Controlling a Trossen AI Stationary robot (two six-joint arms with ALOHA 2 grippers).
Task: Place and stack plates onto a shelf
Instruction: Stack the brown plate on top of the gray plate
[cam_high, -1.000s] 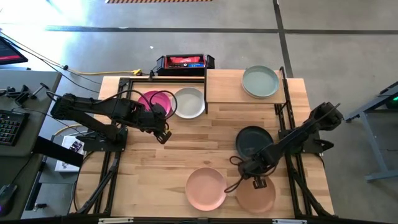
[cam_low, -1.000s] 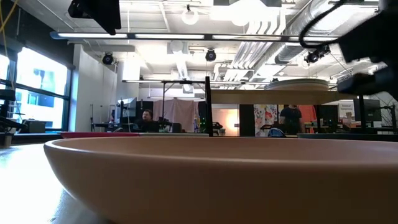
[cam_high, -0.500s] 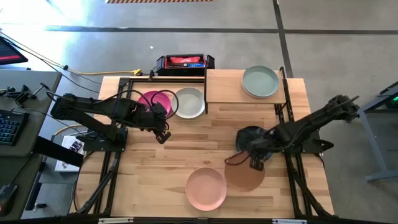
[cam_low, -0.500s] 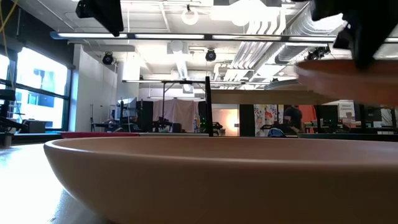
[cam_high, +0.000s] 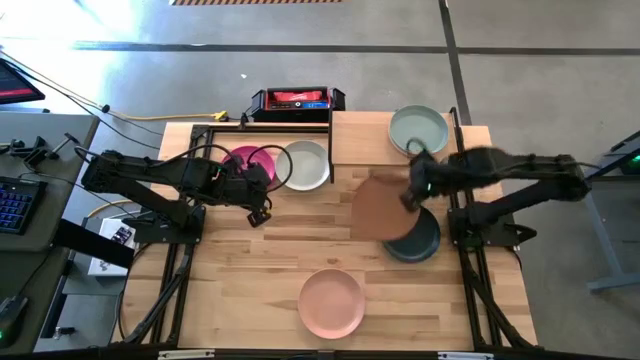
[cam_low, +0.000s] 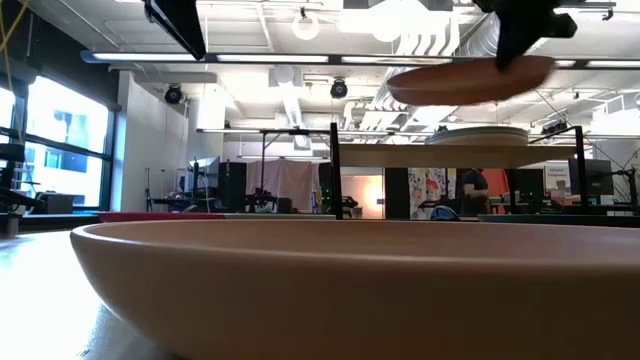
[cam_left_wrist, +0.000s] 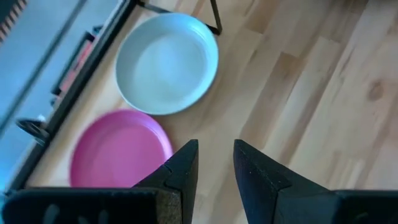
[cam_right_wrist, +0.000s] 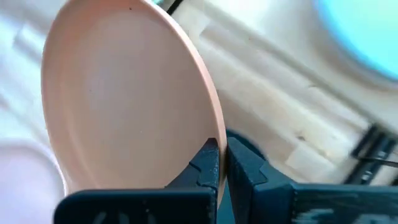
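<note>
My right gripper (cam_high: 410, 197) is shut on a brown plate (cam_high: 376, 208), held in the air over the table just in front of the shelf (cam_high: 360, 140). The shelf is a raised light-wood board at the far right; sage green plates (cam_high: 418, 130) lie on it. A dark teal plate (cam_high: 420, 240) lies flat on the table, partly under the brown one. A peach plate (cam_high: 332, 303) lies near the front edge. My left gripper (cam_left_wrist: 216, 162) hangs open above the table beside a magenta plate (cam_left_wrist: 121, 149) and a light grey plate (cam_left_wrist: 166, 62). My right gripper pinches the brown plate's rim (cam_right_wrist: 210, 127) between its two fingers, one on the upper face and one on the underside, on the side toward the table's right edge. The fingers slant down from the right. The plate (cam_low: 470, 80) hangs clear, nearly level, above shelf height.
A black and red box (cam_high: 296, 100) sits just past the table's far edge. Black frame bars (cam_high: 330, 150) stand between the light grey plate and the shelf. Bare wood lies in the table's middle and near left.
My right gripper has risen and gone toward the far edge and the shelf, turning as it went. It has carried the brown plate from the near right corner, lifting it clear of the table and above the teal plate. My left gripper has rolled a little in place.
</note>
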